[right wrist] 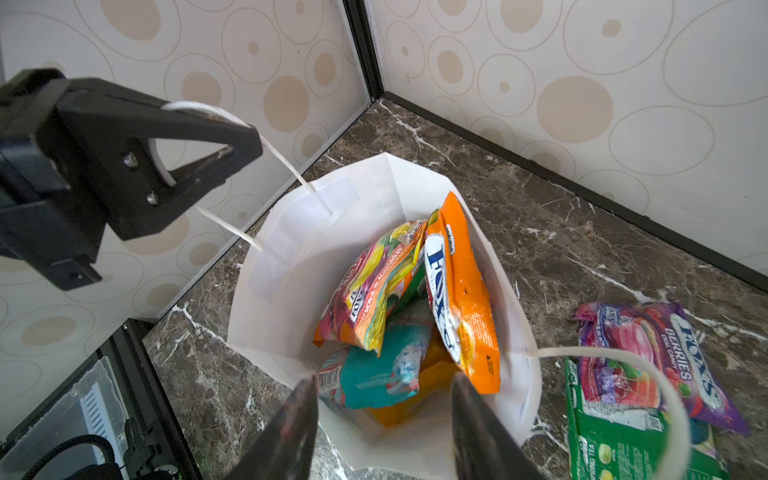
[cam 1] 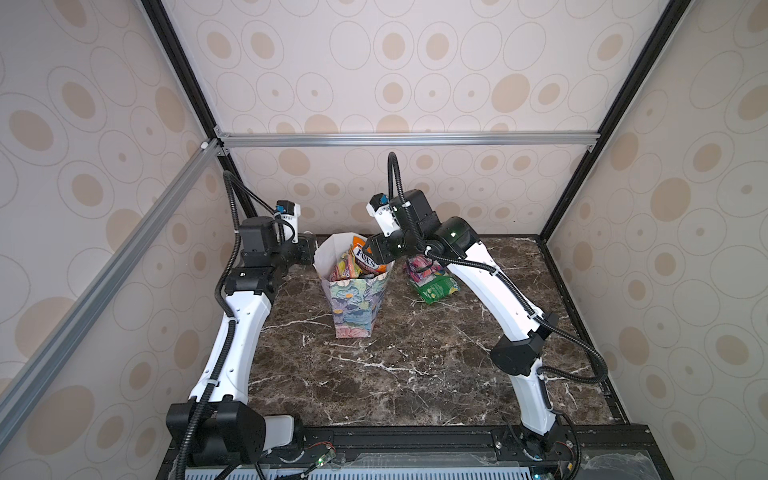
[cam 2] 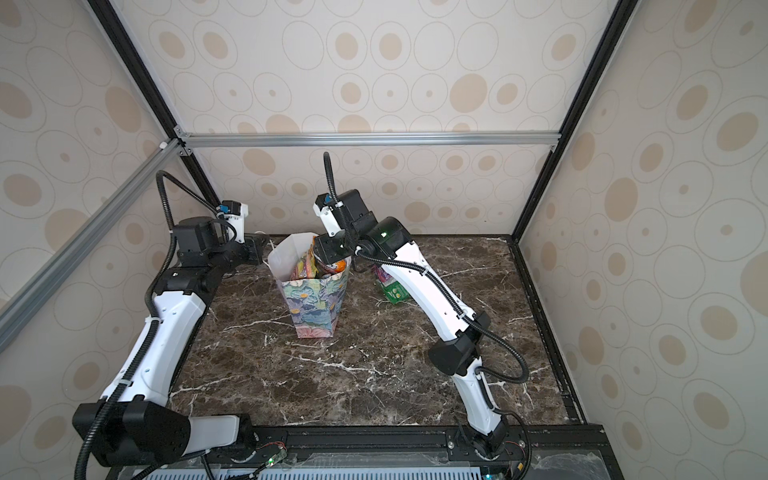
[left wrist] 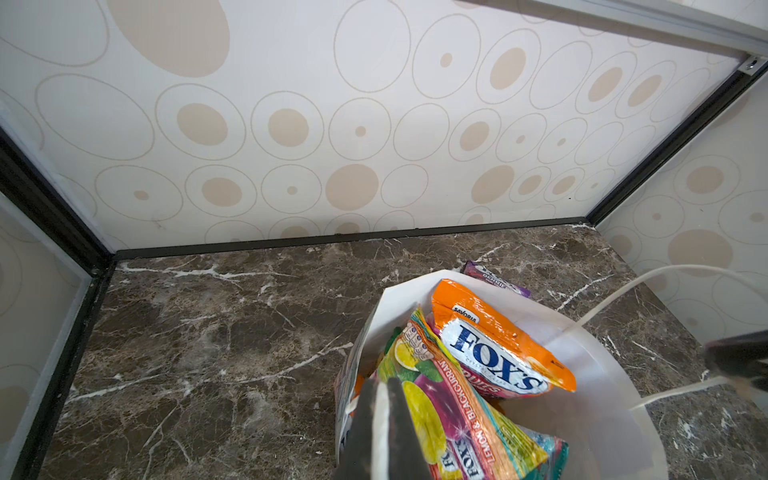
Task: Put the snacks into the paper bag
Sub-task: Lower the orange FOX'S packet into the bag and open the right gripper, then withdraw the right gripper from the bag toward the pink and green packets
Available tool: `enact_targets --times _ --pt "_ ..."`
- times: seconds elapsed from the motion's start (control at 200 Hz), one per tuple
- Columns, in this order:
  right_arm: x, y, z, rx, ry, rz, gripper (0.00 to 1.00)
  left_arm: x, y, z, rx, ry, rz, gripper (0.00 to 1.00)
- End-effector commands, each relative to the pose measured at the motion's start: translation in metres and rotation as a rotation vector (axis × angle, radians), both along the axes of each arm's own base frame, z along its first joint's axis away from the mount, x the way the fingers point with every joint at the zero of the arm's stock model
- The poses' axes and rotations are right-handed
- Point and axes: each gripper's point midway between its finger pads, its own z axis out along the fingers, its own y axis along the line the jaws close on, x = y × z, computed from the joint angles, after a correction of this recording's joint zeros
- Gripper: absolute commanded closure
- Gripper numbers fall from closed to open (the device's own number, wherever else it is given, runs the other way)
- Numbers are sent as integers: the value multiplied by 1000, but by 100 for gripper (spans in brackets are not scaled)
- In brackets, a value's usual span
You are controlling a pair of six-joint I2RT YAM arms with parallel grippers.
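Right now the bag [cam 1: 357, 299] stands upright near the middle of the table [cam 1: 415, 374], its mouth open and its white inside showing. The left hand [right wrist: 249, 143] is closed tight on a white cord [right wrist: 286, 162] at the bag's rim and holds that loop out to the side. The right hand [right wrist: 382, 378] hangs over the bag's mouth with its jaws partly apart and nothing clamped between them. Below it, inside the bag, an orange packet [right wrist: 461, 299] marked FOX'S leans on end against the wall, its lower end just beside one finger; whether they touch I cannot tell. A yellow packet [right wrist: 374, 291] leans beside it, and a teal packet [right wrist: 374, 374] lies under both. Two snacks lie on the table just beside the bag, on the right arm's side: a purple packet [right wrist: 665, 357] overlapping a green packet [right wrist: 623, 449]. The second handle [right wrist: 648, 374] hangs loose in front of them in the right wrist view
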Motion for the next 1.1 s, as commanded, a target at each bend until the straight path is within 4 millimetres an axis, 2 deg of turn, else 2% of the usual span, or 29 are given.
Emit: enact_targets --times 0.0,0.22,0.305,0.43,0.54,0.65,0.76,0.775,0.825,1.045,1.095 --pt "-20 -13 18 -25 -25 19 46 -5 -4 32 2 -103 -23 100" --pt "-13 -8 -7 -100 -17 -1 45 -5 -5 32 0 -103 -24 100" --pt "-8 -7 -7 -120 -51 -21 46 -6 -6 33 0 -106 -27 100" --pt "-2 -14 13 -143 -154 -72 50 -7 -5 34 0 -112 -25 100" --pt "2 -38 40 -157 -243 -158 52 -7 -5 34 1 -113 -23 100" --pt "3 -62 51 -174 -295 -246 44 -6 -5 34 -1 -112 -23 100" --pt "4 -70 44 -168 -298 -295 40 -6 -5 34 -2 -112 -22 100" --pt "4 -70 34 -184 -285 -294 39 -7 -5 35 -3 -113 -22 100" --pt "6 -70 26 -188 -275 -306 38 -6 -5 35 -4 -114 -23 100" --pt "21 -46 2 -136 -203 -268 37 -6 -5 34 -5 -112 -25 100" --pt "27 -43 0 -141 -208 -271 40 -6 -6 34 -6 -112 -25 100"
